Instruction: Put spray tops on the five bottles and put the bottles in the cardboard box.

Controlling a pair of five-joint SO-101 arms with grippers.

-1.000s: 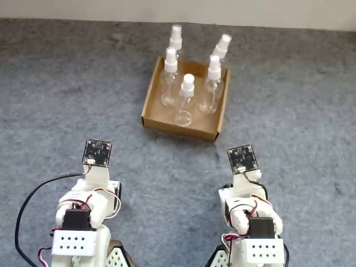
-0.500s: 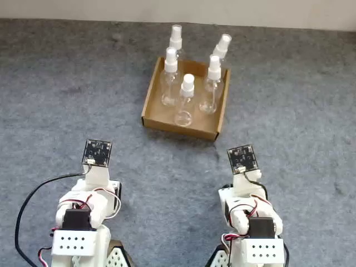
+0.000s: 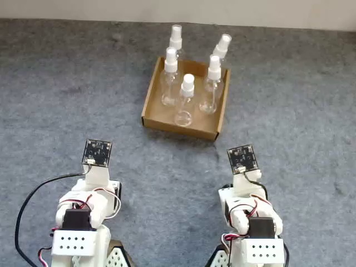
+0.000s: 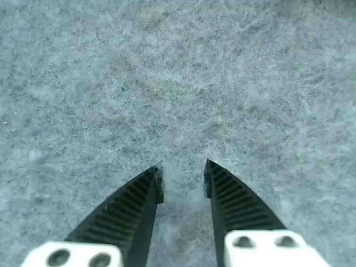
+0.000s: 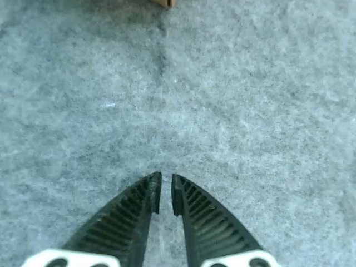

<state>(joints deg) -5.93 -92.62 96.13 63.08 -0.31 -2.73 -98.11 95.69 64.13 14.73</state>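
Note:
The cardboard box (image 3: 151, 105) lies on the grey carpet at the far middle. Three clear bottles with white spray tops stand inside it: one on the left (image 3: 169, 83), one on the right (image 3: 211, 89) and one in front (image 3: 184, 103). Two more topped bottles (image 3: 176, 38) (image 3: 222, 45) stand at the box's far wall; I cannot tell whether they are inside or just behind it. Both arms are folded back at the near edge, well short of the box. My left gripper (image 4: 182, 177) hovers over bare carpet, a little open and holding nothing. My right gripper (image 5: 165, 186) is shut and holds nothing.
Grey carpet covers the whole table. A corner of the box (image 5: 164, 3) shows ahead of the right gripper. The left arm (image 3: 92, 189) and right arm (image 3: 245, 192) sit side by side, with a black cable (image 3: 30, 203) looping beside the left one.

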